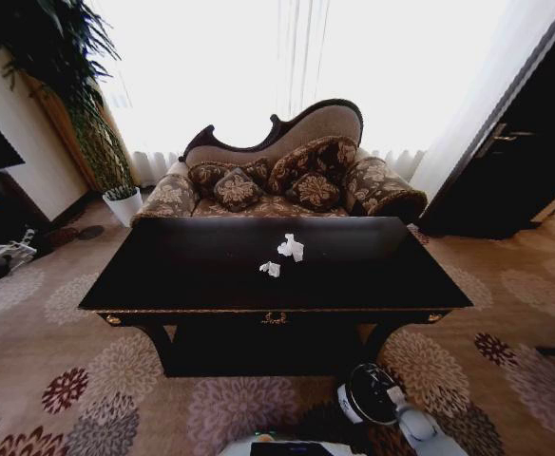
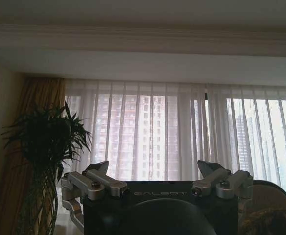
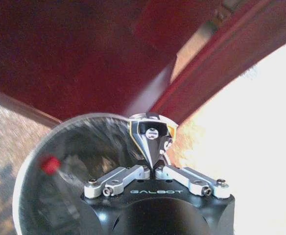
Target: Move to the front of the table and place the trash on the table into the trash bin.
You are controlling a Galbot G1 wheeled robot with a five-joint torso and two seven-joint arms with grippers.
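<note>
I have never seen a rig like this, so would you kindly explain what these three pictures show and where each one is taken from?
This is a wheeled robot with two arms, each ending in a claw. The wide picture comes from a camera on its head, looking down at a dark table with two white tissue lumps, one larger and one smaller. The trash bin stands on the carpet by the robot's right side. The other two pictures come from cameras on the wrists. The left claw is open, empty and raised, facing a curtained window. The right claw is shut and points down at the bin's opening. I cannot tell whether it holds anything.
</note>
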